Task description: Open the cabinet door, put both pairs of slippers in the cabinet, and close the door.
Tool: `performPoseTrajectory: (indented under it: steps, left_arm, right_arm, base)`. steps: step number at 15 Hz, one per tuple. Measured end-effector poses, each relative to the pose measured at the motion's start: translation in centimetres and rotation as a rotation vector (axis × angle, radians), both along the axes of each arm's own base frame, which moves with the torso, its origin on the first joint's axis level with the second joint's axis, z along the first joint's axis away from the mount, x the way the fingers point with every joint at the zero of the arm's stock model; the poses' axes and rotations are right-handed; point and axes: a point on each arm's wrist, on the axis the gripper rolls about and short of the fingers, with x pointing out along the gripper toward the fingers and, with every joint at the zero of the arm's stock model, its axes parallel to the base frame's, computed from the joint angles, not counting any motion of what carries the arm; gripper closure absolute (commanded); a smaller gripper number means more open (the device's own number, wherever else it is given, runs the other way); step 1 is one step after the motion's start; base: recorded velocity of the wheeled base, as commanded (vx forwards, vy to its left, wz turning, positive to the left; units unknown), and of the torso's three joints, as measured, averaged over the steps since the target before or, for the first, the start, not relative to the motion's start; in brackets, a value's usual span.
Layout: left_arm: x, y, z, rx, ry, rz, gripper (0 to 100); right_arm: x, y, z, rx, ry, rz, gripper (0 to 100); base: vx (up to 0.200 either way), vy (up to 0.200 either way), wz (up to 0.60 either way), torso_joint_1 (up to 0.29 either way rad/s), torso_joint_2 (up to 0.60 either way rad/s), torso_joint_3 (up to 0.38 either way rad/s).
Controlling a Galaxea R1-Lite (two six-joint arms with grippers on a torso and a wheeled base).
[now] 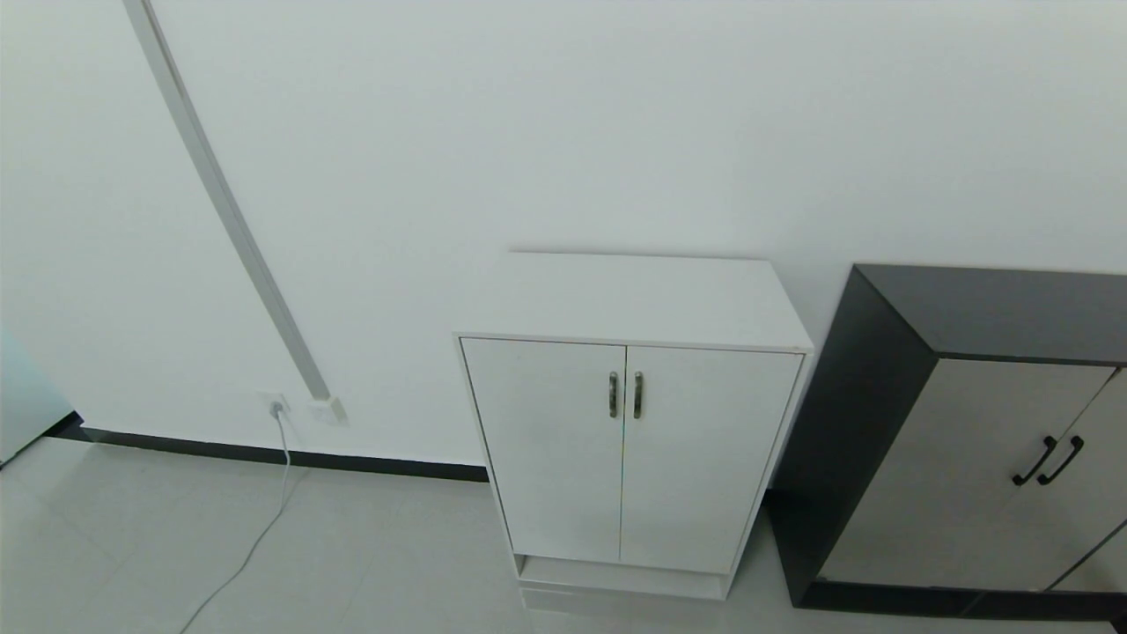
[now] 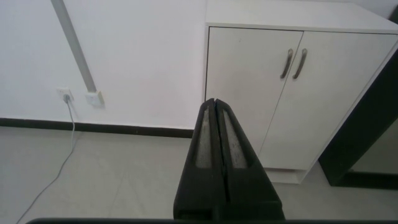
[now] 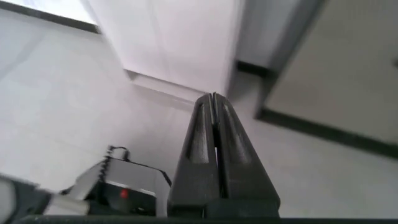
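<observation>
Pale grey floor tiles (image 1: 370, 546), smooth and slightly glossy, ran up to a plain white wall (image 1: 563, 132) edged with a thin black skirting (image 1: 264, 454). Against that wall stood the white cabinet (image 1: 634, 299), a boxy, matte, flat-topped unit on a recessed plinth. We saw both of its doors shut: the door (image 1: 546, 449) on the socket side and the door (image 1: 704, 458) on the black cabinet's side met at a fine centre seam. Two short, curved metal handles (image 1: 614, 394) sat upright, one just either side of that seam, near the top of the doors.

Just beside the white cabinet, on the side away from the socket, stood a black cabinet (image 1: 854, 414). It was larger, with grey, faintly reflective doors and a pair of black bow handles (image 1: 1048, 460). On the white cabinet's other side, a flat white cable trunking (image 1: 229, 211) slanted down the wall to a small box. Next to it was a wall socket (image 1: 276, 406), from which a thin grey cable (image 1: 264, 528) trailed across the floor. We saw nothing on the floor directly before the doors.

Our left gripper (image 2: 215, 102) hung in front of the white cabinet, toward its socket side and apart from it, its dark jaws pressed together on nothing. Our right gripper (image 3: 214, 96) hung over the floor before the cabinet's plinth, jaws likewise closed and empty.
</observation>
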Motion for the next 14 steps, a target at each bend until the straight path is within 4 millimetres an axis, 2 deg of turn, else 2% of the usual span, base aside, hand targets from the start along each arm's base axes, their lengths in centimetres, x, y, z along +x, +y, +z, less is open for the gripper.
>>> performPoseTrajectory:
  steps: [2,5,11,14]
  left_arm:
    - [0.0,0.0,0.0,0.000,0.000,0.000,100]
    - [0.0,0.0,0.0,0.000,0.000,0.000,100]
    - [0.0,0.0,0.0,-0.002,0.000,0.000,100]
    - [0.0,0.0,0.0,-0.001,-0.001,0.002,100]
  right_arm:
    - [-0.2,-0.1,-0.2,0.004,-0.017,-0.009,100]
    - [-0.5,-0.2,-0.2,0.011,-0.051,-0.111,100]
    - [-2.1,-0.3,-0.3,0.086,-0.247,-0.231,100]
    - [-2.6,-0.2,-0.4,0.059,-0.320,-0.280,100]
  base:
    - [0.000,0.000,0.00,0.000,0.00,0.000]
    - [0.000,0.000,0.00,0.000,0.00,0.000]
    - [0.000,0.000,0.00,0.000,0.00,0.000]
    - [0.000,0.000,0.00,0.000,0.00,0.000]
